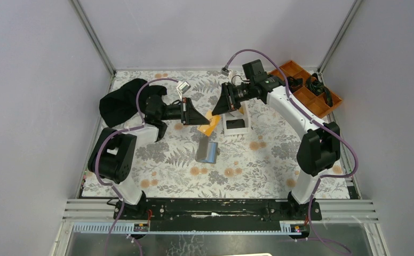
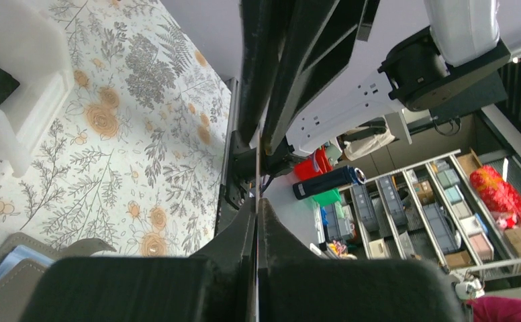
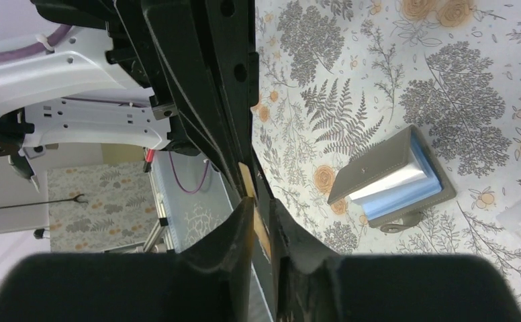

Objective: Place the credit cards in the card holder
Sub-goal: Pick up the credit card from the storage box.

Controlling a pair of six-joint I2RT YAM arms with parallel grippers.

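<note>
An orange-gold credit card (image 1: 210,124) hangs in the air above the table's middle, between both grippers. My left gripper (image 1: 202,121) is shut on its left end; in the left wrist view (image 2: 256,208) the card (image 2: 258,168) shows edge-on between the pressed fingers. My right gripper (image 1: 216,110) reaches the card from the far right; in the right wrist view (image 3: 262,204) its jaws stand narrowly apart with the card (image 3: 246,178) in the gap. The grey card holder (image 1: 207,152) lies open below, pale blue inside (image 3: 395,181). A black card (image 1: 236,124) lies in the white tray.
The white tray (image 1: 226,130) sits just right of the grippers and shows in the left wrist view (image 2: 23,100). An orange compartment tray (image 1: 306,88) with dark items stands at the back right. A black cloth (image 1: 119,101) lies at the back left.
</note>
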